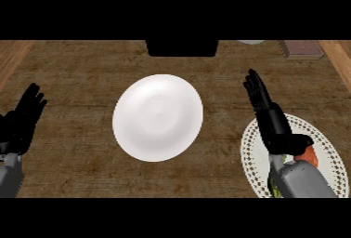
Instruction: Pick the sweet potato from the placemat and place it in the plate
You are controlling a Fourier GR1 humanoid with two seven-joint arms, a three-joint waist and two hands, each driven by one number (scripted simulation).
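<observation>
A white plate (pixel 158 117) lies in the middle of the wooden counter with nothing on it. At the lower right lies a white lace-edged placemat (pixel 328 148). On it, an orange sweet potato (pixel 310 156) shows only partly, beside my right wrist. My right hand (pixel 270 118) is open, fingers straight and pointing away, hovering over the placemat's left part; it hides much of the sweet potato and does not hold it. My left hand (pixel 21 122) rests open at the left edge, fingers up.
A black block (pixel 182 48) stands at the counter's far edge behind the plate. A brown book-like object (pixel 302 49) lies at the far right, with a pale round thing (pixel 251 42) beside it. Something green (pixel 274 190) peeks out under my right forearm.
</observation>
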